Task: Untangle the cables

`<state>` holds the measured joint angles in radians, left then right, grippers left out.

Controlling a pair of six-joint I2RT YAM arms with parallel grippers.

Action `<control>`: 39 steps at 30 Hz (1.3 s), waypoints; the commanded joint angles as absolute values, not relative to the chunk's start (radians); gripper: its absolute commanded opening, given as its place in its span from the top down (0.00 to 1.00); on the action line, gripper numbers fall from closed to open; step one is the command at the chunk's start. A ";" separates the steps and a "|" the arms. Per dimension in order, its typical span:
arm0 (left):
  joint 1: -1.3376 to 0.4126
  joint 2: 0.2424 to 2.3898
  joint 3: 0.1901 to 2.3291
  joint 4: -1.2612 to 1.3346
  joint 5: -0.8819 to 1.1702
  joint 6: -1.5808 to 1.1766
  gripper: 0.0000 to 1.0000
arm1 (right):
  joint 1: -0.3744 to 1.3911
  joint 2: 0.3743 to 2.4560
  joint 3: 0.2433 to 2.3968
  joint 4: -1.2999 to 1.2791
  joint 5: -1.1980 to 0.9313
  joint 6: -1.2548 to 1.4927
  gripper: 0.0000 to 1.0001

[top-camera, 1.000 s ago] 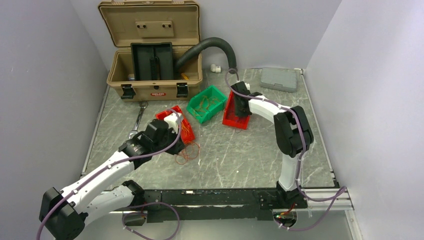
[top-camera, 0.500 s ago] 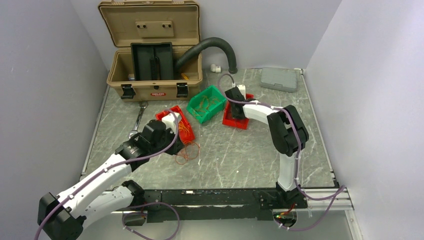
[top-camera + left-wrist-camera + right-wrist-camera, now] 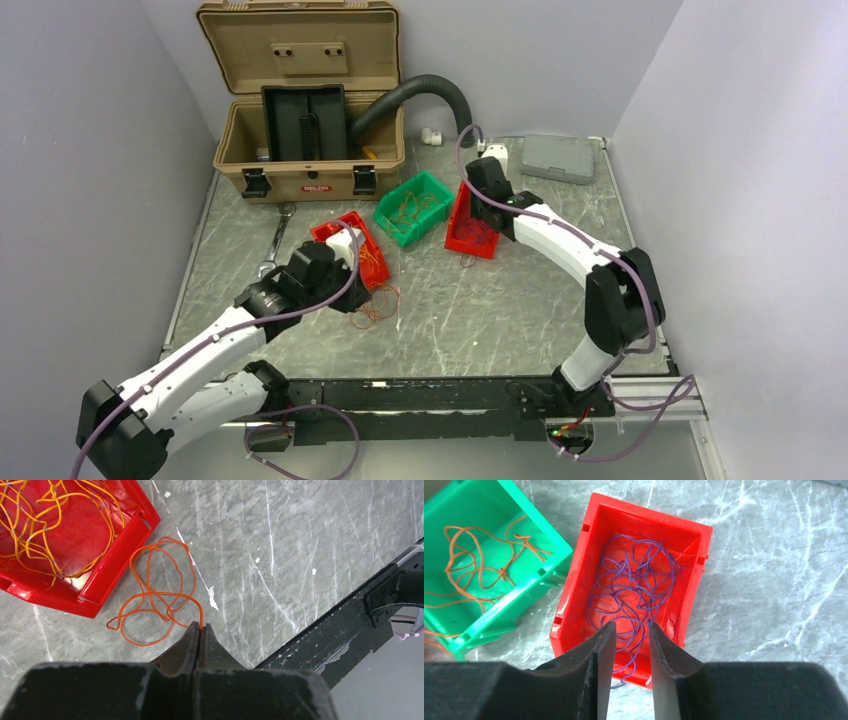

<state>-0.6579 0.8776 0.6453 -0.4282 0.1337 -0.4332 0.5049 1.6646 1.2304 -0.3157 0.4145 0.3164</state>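
Note:
In the left wrist view, my left gripper (image 3: 200,626) is shut on one strand of a loose orange cable (image 3: 155,600), whose loops lie on the marble next to a red bin (image 3: 115,565) of orange and yellow cables (image 3: 45,525). From above, that gripper (image 3: 355,297) sits at the left edge of the orange loops (image 3: 378,303). My right gripper (image 3: 630,627) hangs open over a second red bin (image 3: 574,605) full of dark purple cables (image 3: 634,585), with one purple strand trailing over the bin's near wall. Nothing is pinched between its fingers.
A green bin (image 3: 412,207) holding orange strands stands between the two red bins. At the back are an open tan toolbox (image 3: 300,110), a black corrugated hose (image 3: 425,88) and a grey case (image 3: 557,158). A wrench (image 3: 275,240) lies at the left.
My right gripper has gone from shut to open above the purple bin, and that arm's elbow has swung out to the right. The left arm has hardly moved.

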 commanded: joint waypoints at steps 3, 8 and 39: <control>-0.661 0.914 0.669 -0.406 0.132 -0.441 1.00 | 0.505 1.535 1.206 -0.361 0.445 0.271 0.60; -0.661 0.907 0.655 -0.419 0.108 -0.441 1.00 | 0.503 1.430 1.156 -0.362 0.439 0.259 0.37; -0.666 1.147 0.583 -0.375 -0.112 -0.599 0.01 | 0.505 1.059 0.865 -0.321 0.016 0.322 0.00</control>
